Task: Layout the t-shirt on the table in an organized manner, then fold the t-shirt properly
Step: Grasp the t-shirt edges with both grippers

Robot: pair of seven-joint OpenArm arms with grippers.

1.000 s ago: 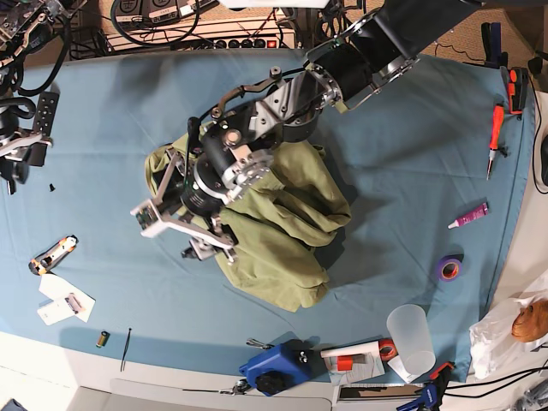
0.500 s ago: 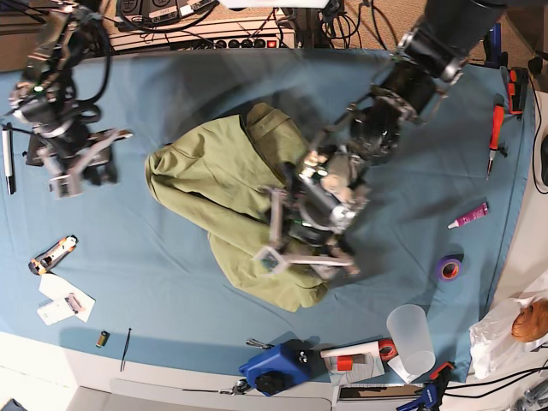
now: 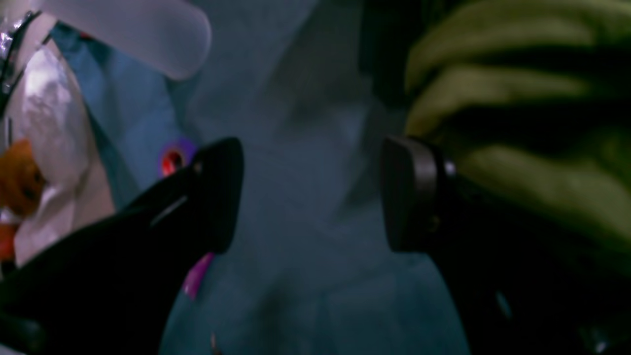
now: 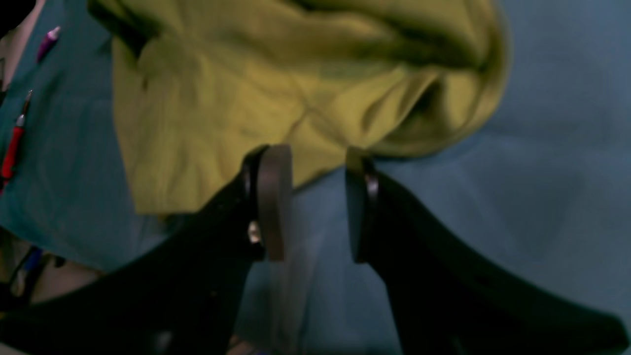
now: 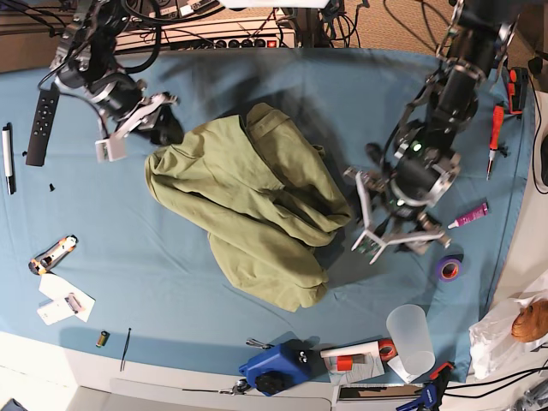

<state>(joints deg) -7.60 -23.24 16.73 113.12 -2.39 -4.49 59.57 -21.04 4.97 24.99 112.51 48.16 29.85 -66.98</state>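
On the teal-covered desk [image 5: 257, 86], the t-shirt [image 5: 248, 205] lies crumpled in a heap near the middle, olive green, with folds and creases running through it and one rounded lobe toward the far side.

My left jaws [image 5: 377, 224] hang just off the garment's edge on the side where the small tools lie, spread wide with nothing between them; through my left wrist camera I see only blue cloth in the gap, with the green fabric bunched just beyond one finger. A purple tape roll [image 5: 448, 269] and a pink tube [image 5: 467, 216] sit on the cloth near that arm, and a clear plastic cup [image 5: 411, 338] stands closer to the front edge. A red-handled screwdriver [image 5: 495, 133] lies farther out.

My right jaws [image 5: 128, 128] hover at the opposite side of the heap, close to its far corner. They stand partly apart and grip nothing: in my right wrist view the fingers frame bare desk, with the shirt's hem just past their tips. A black remote [image 5: 41, 124] rests on the cloth beyond that arm.
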